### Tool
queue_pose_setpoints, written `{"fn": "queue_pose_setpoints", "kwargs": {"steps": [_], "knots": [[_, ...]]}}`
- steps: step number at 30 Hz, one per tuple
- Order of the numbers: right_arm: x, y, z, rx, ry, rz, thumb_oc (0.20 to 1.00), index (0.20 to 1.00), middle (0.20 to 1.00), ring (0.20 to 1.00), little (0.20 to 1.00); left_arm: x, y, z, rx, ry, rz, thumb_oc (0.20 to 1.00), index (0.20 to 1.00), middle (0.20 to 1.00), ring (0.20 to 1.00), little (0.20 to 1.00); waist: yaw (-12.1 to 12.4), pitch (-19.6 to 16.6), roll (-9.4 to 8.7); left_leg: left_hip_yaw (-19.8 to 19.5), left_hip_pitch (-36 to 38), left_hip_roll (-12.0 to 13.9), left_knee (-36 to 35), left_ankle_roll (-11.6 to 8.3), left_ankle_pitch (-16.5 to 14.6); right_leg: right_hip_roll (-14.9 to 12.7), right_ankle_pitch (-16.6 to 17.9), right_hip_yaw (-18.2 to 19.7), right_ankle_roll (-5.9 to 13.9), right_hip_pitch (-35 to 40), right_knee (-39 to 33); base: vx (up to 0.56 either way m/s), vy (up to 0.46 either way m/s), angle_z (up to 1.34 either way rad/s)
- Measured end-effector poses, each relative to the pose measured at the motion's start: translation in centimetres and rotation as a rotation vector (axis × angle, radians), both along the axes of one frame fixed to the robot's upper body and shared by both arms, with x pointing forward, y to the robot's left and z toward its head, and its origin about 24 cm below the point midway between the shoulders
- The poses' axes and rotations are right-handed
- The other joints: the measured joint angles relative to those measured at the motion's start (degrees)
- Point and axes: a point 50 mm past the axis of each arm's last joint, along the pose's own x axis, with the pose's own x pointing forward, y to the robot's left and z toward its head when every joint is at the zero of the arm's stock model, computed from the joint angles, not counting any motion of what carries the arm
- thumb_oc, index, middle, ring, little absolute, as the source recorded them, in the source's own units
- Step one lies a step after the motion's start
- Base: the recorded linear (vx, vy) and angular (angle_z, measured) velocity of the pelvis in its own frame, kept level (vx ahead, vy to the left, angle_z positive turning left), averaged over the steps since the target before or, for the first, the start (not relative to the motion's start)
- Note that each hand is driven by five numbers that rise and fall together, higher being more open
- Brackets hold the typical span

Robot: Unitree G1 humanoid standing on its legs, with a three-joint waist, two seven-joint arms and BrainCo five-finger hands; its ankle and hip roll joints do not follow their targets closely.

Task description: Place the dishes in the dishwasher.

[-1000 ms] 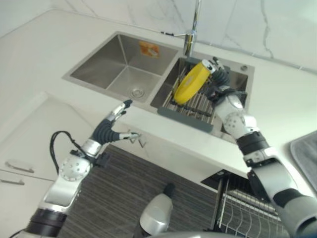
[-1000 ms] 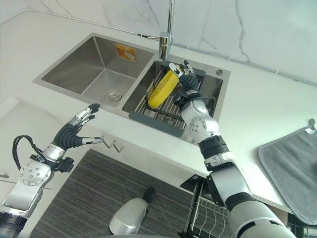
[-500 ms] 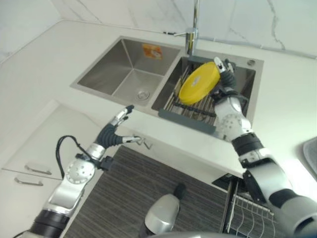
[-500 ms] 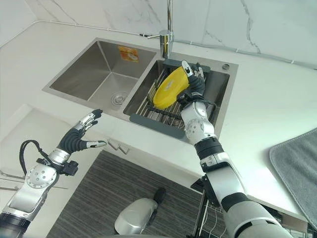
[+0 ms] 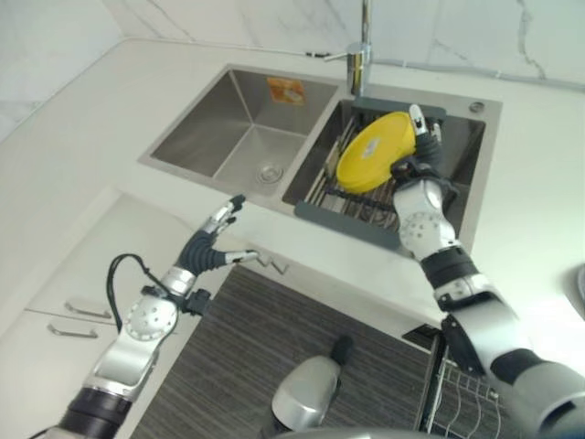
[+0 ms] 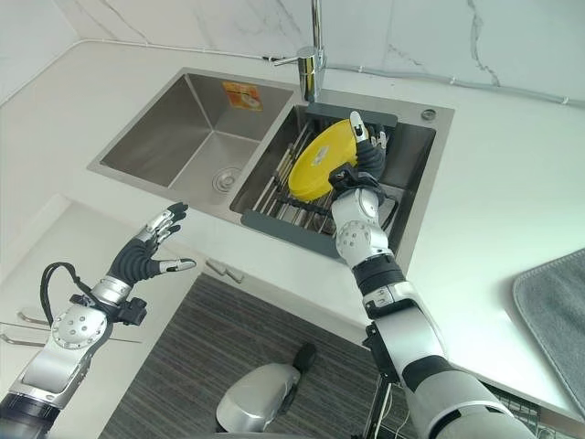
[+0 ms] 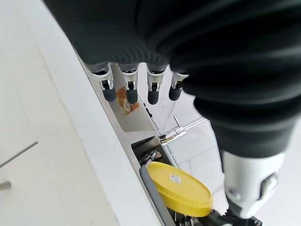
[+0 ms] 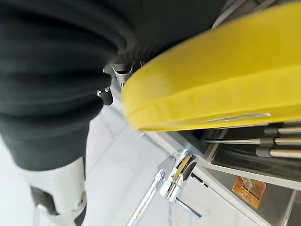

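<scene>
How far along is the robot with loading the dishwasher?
Under way. The right hand is open at the yellow plate, tilted in the drying rack in the sink. The left hand hangs open, empty. Carrying the plate down to the dishwasher rack remains.

We see the right basin of the sink point(image 6: 416, 215) crowded: a slatted drying rack point(image 6: 292, 215) lies across it, the yellow plate point(image 6: 320, 169) stands tilted in the rack, and our right hand point(image 6: 366, 157), open at the plate's rim, takes the room beside it. The faucet point(image 6: 313, 55) rises at the back, just behind the plate, and blocks that way. The left basin point(image 6: 196, 137) lies bare down to its drain, with free passage from above. Our left hand point(image 6: 146, 256), fingers spread, hangs over the counter's front edge, well apart from the sink. The white counter point(image 6: 484, 174) right of the sink offers broad room, up to the grey mat point(image 6: 558, 320) at the far right.
</scene>
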Motion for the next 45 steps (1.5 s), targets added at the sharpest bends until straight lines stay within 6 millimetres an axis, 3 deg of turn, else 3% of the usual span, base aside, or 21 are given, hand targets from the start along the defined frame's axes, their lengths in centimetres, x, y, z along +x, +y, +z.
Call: {"fn": "queue_pose_setpoints", "kwargs": {"steps": [15, 25, 38, 45], "knots": [[0.0, 0.9, 0.1, 0.417, 0.058, -0.106, 1.000, 1.000, 1.000, 1.000, 1.000, 0.1, -0.8, -0.4, -0.015, 0.007, -0.008, 1.000, 1.000, 1.000, 1.000, 1.000, 0.16, 0.13, 0.25, -0.02, 0.07, -0.12, -0.52, 0.03, 0.02, -0.10, 0.06, 0.04, 0.26, -0.16, 0.00, 0.00, 0.000, 0.00], [0.4, 1.9, -0.9, 0.321, 0.161, -0.015, 1.000, 1.000, 1.000, 1.000, 1.000, 0.1, -0.8, -0.4, -0.018, 0.004, 0.000, 1.000, 1.000, 1.000, 1.000, 1.000, 0.22, 0.13, 0.23, -0.07, 0.07, -0.11, -0.52, 0.03, 0.02, -0.12, 0.01, 0.04, 0.44, -0.16, 0.06, 0.00, -0.004, 0.00], [0.5, 4.2, -1.8, 0.247, 0.239, 0.198, 1.000, 1.000, 1.000, 1.000, 1.000, 0.4, -0.9, 0.0, -0.016, -0.010, -0.003, 1.000, 1.000, 1.000, 1.000, 1.000, 0.36, 0.88, -1.04, -0.15, 0.06, 0.05, -0.47, 0.03, 0.03, 0.18, 0.02, -0.05, 0.48, 0.01, 0.30, 0.00, -0.004, 0.00], [1.3, 1.8, -3.4, 0.162, 0.320, 0.207, 1.000, 1.000, 1.000, 1.000, 1.000, 0.4, -0.7, 0.0, -0.006, 0.000, -0.008, 1.000, 1.000, 1.000, 1.000, 1.000, 0.95, 1.54, -2.16, -1.14, -0.05, -0.28, -0.43, -0.07, -0.03, 0.11, -0.11, -0.15, 0.27, 0.17, 0.42, 0.01, 0.005, 0.07]]}}
